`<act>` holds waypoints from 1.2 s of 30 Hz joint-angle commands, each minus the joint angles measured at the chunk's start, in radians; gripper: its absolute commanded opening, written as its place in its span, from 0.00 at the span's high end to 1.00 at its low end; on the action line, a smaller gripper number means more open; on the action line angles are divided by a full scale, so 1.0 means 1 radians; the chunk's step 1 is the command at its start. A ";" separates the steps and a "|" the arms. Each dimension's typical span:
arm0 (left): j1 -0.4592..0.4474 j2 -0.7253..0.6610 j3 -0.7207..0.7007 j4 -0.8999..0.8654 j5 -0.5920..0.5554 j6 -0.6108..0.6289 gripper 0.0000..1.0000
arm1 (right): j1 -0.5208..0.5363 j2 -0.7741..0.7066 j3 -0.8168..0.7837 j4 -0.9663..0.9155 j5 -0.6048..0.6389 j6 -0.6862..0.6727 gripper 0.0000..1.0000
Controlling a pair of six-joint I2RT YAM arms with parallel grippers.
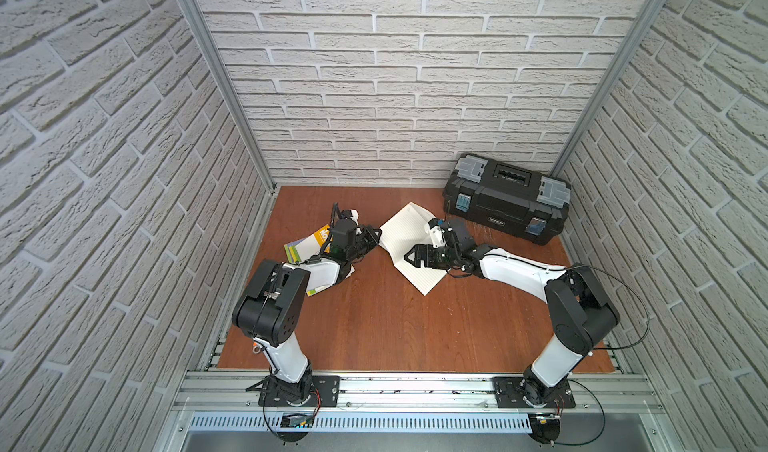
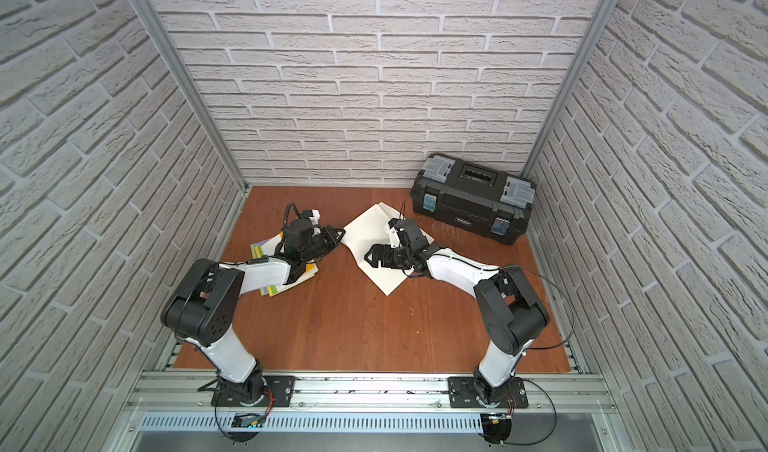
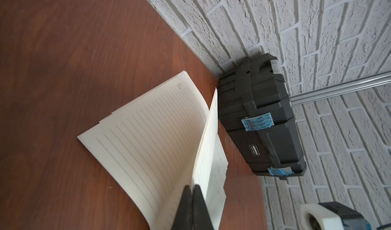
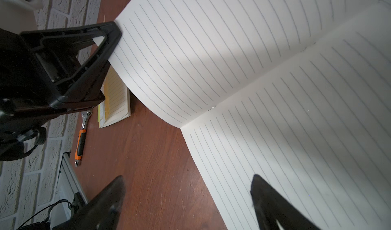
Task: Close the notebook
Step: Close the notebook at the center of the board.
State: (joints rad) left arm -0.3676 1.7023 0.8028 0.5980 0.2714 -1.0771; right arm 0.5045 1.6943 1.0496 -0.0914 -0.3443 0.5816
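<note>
**Item 1, notebook** [image 1: 397, 231]: lies open toward the back of the surface, just left of the toolbox [image 1: 505, 198] and a little nearer the front, lined pages up. The half nearer my left arm is raised and curved. The other half lies flat.

**Item 2, left end effector** [image 3: 191, 189]: clamped on the outer edge of the raised half. I cannot tell how many leaves it has. I judge this is the hold for folding that half over onto the flat one.

**Item 3, right end effector** [image 4: 188, 177]: jaws wide, holding nothing, low over the flat half. It is probably placed there to steady the book.

**Item 4, second book** [image 1: 305, 244]: coloured cover, under my left arm, apart from the notebook.

**Item 5, wrench** [image 4: 81, 133]: orange grip, beside the second book, toward the side wall.

**Item 6, toolbox**: black, lid down, against the back wall.

**Surface** [image 1: 374, 325]: red-brown wood board.

**Room**: 3 white brick-pattern walls [image 1: 374, 76], aluminium posts, and a front rail [image 1: 415, 387] carrying the 2 arm bases.
</note>
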 commanded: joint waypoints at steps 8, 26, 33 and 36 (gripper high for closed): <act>-0.061 -0.160 -0.081 -0.026 -0.056 0.033 1.00 | 0.007 -0.136 -0.113 -0.015 0.041 -0.007 0.08; -0.205 -0.396 -0.160 -0.259 -0.282 0.319 1.00 | 0.006 -0.184 -0.423 0.146 0.073 0.096 0.08; -0.236 -0.415 -0.182 -0.260 -0.283 0.324 1.00 | 0.006 -0.095 -0.439 0.209 0.061 0.099 0.08; -0.272 -0.430 -0.200 -0.267 -0.275 0.343 1.00 | 0.006 -0.094 -0.450 0.216 0.061 0.103 0.08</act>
State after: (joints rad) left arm -0.6094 1.3033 0.6266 0.3298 0.0006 -0.7723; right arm 0.5053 1.5558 0.6373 0.1425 -0.2924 0.6720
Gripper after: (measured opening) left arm 0.044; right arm 0.922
